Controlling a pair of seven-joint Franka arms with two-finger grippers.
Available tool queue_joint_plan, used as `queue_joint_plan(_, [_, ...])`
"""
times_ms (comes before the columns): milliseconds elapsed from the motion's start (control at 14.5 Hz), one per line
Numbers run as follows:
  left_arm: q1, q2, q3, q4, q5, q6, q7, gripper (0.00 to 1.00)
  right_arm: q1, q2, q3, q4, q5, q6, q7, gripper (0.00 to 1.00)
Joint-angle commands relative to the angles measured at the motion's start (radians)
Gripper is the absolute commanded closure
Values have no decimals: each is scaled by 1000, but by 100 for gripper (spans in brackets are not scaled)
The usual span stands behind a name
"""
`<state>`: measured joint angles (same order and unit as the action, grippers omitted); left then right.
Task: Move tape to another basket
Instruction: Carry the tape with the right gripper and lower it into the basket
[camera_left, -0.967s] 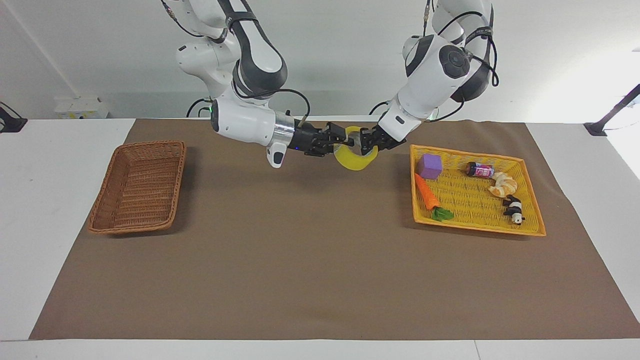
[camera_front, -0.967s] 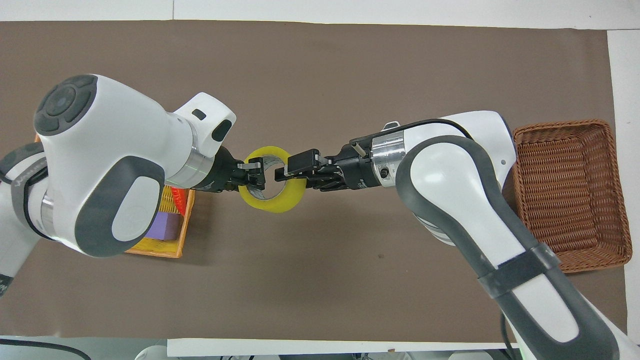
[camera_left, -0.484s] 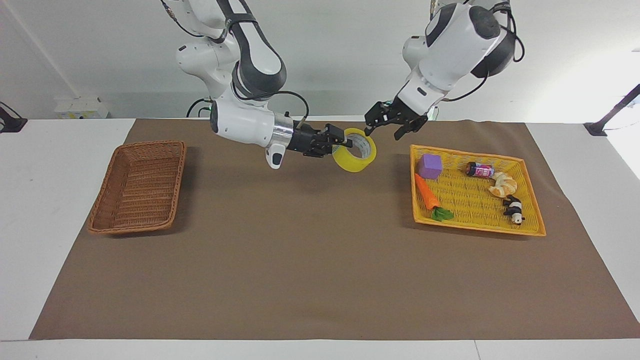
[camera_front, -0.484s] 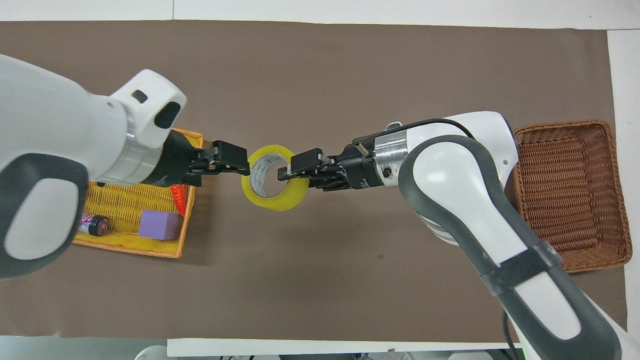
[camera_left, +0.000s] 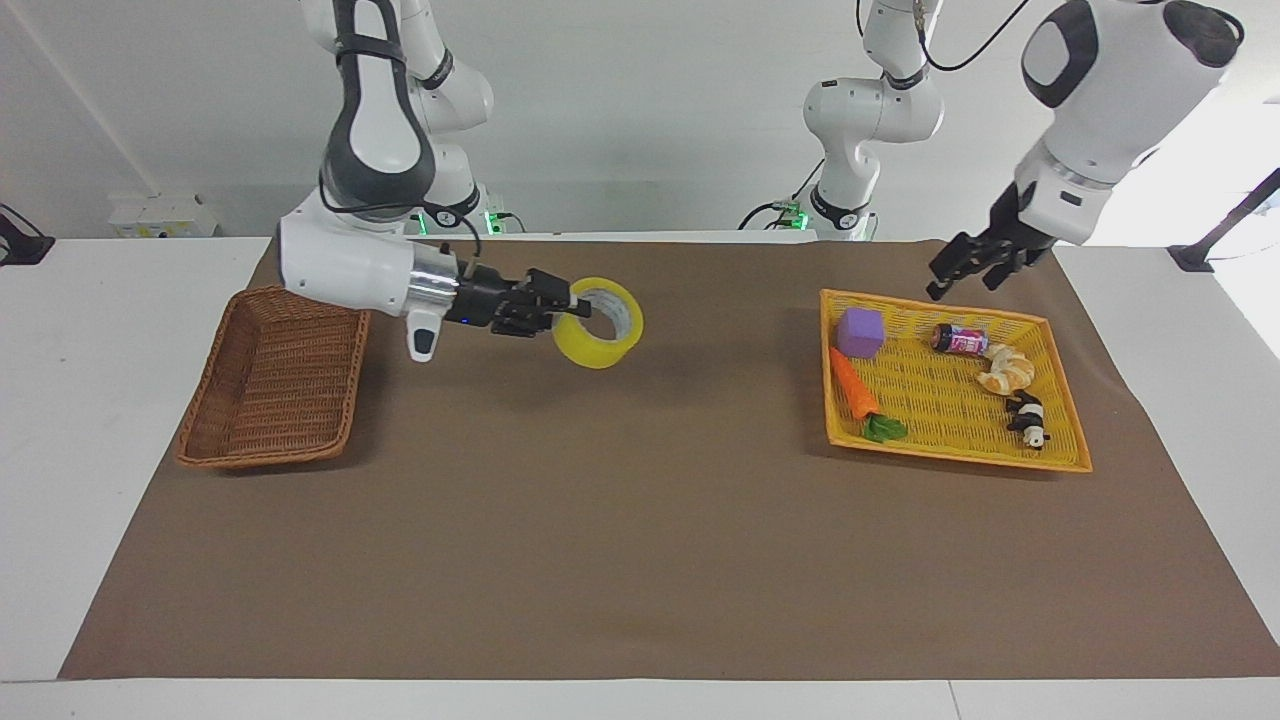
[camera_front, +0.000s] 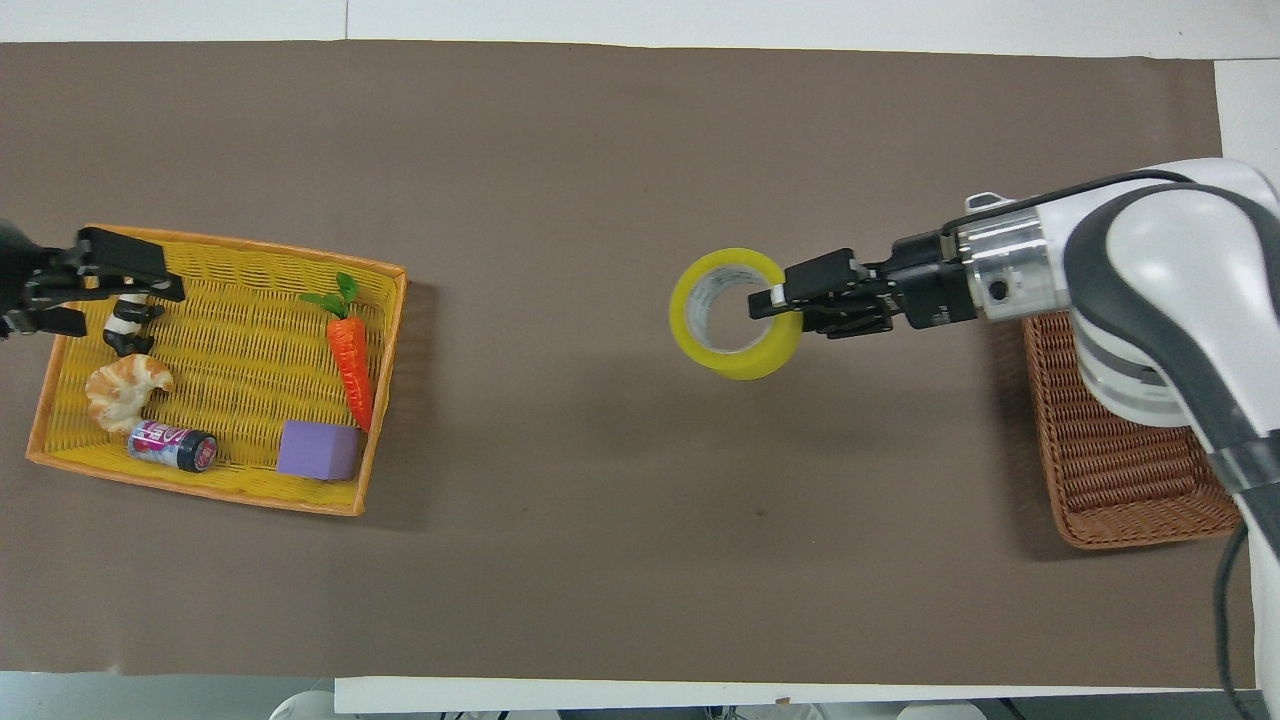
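Note:
The tape (camera_left: 598, 323) (camera_front: 735, 313), a yellow roll with a white core, hangs in the air over the brown mat, between the two baskets and closer to the brown one. My right gripper (camera_left: 575, 308) (camera_front: 775, 298) is shut on its wall, with one finger on each flat side of the ring. The brown wicker basket (camera_left: 270, 375) (camera_front: 1130, 470) sits at the right arm's end of the table, and in the overhead view the right arm partly covers it. My left gripper (camera_left: 962, 285) (camera_front: 110, 295) is open and holds nothing, raised over the yellow tray's edge.
The yellow-orange woven tray (camera_left: 1060, 455) (camera_front: 210, 495) lies at the left arm's end. It holds a purple cube (camera_left: 860, 332), a toy carrot (camera_left: 855, 385), a small can (camera_left: 960, 340), a croissant (camera_left: 1005, 370) and a panda figure (camera_left: 1028, 418).
The left gripper let go of the tape, opened and pulled back over the yellow tray. The right arm carried the tape toward the brown basket.

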<state>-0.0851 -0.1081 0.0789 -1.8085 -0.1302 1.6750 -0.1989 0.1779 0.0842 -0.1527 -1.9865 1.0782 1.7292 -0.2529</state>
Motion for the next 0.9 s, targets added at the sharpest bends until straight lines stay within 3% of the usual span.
queue_joint_plan(0, [141,-24,-18,-23,15,3,64,0,-163,-18,12,1,-65,-85,-69,87])
queue_joint_plan(345, [174,-24,-18,-22,17,-15,59,0,-458,-15,10,38,-274,-296,-240,87])
queue_joint_plan(691, [150,19,-34,135,144,-153,107,0,-645,-1,10,54,-545,-324,-507,87])
queue_joint_plan(829, [133,33,-34,190,155,-214,116,0,-685,84,10,98,-592,-323,-648,87])
